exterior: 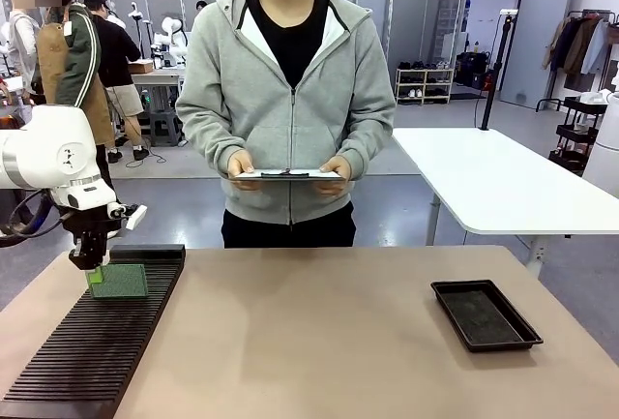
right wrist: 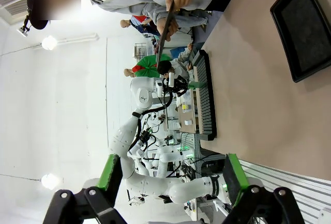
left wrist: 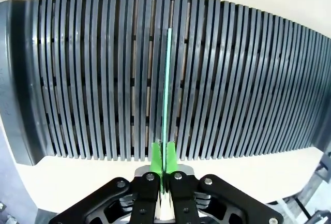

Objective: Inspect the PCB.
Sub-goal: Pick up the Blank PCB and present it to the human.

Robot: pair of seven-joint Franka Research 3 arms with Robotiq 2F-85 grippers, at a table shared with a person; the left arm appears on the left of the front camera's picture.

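Lower left of the front view, the left fingers (exterior: 93,262) clamp the PCB (exterior: 121,282), upright at the rack (exterior: 87,361); the left wrist view shows it edge-on along one slot. Right fingers (right wrist: 109,175) stand apart.

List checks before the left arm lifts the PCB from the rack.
1. Grip: left gripper shut on the PCB, clamped on its edge: ok.
2. Seating: PCB upright in a slot of the rack: ok.
3. Other arm: right gripper open, away from the rack: ok.
4. Person's hands on the clipboard, off the table: ok.
5. Black tray flat at the table's right: ok.
6. Grip firm enough: cannot tell.
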